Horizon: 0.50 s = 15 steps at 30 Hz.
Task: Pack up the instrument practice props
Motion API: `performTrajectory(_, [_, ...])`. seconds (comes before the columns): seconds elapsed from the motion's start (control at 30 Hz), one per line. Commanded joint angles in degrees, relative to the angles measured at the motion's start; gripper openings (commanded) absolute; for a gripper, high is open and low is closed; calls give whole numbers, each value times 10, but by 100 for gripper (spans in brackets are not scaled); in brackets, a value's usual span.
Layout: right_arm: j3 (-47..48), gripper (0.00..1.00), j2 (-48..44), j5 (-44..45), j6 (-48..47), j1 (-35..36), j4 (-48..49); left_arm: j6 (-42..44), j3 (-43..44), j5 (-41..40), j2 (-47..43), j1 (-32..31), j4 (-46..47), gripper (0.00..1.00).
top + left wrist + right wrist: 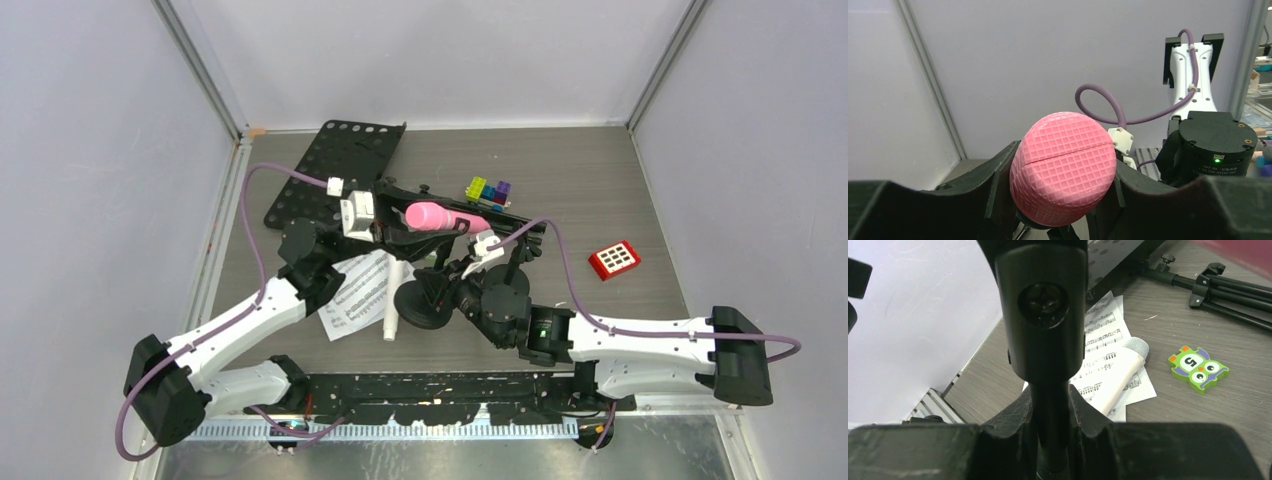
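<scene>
mics: 2. pink mic (1063, 167) sits head-first between the fingers of the left gripper (386, 228), which is clamped on it from both sides, off the table. white mic (394, 302) lies flat on the sheet music (352, 292), near side of the left gripper and just left of the right gripper (1050, 412).

mic mounts: 1 for sure. the right gripper is closed tight on the black stem of a mic mount (1043, 315), w/ its round base just left of that hand in the top view. a 2nd may be tucked under the right wrist, can't tell from above.

music desk (335, 170): 1, black, perforated, flat, beyond the left gripper and to its left. tripod legs (1233, 290) folded, beyond the right gripper.

sheet music: at least 2 overlapped pages.

extras: small cluster of toy blocks (488, 190) beyond the right gripper; 1 red keypad (614, 259) well to its right; 1 green owl puzzle piece (1198, 369) just beyond its fingers.

table (600, 180): grey wood-grain. walls (430, 60): plain pale panels w/ metal corner posts.
</scene>
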Motion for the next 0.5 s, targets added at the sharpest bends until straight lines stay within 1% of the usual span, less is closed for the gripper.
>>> performTrajectory(0.0, [-5, 0, -13, 101, 114, -45, 67, -15, 10, -11, -47, -7, 56, 0])
performTrajectory(0.27, [-28, 1, 15, 120, 124, -56, 55, 10, 18, -22, -88, -7, 12, 0])
performTrajectory(0.37, [-32, 0, 39, 117, 94, -56, 48, 19, 26, -24, -99, -8, -8, 0])
performTrajectory(0.47, [-53, 1, 75, 98, 26, -56, 93, 30, 35, -38, -110, -7, -27, 0])
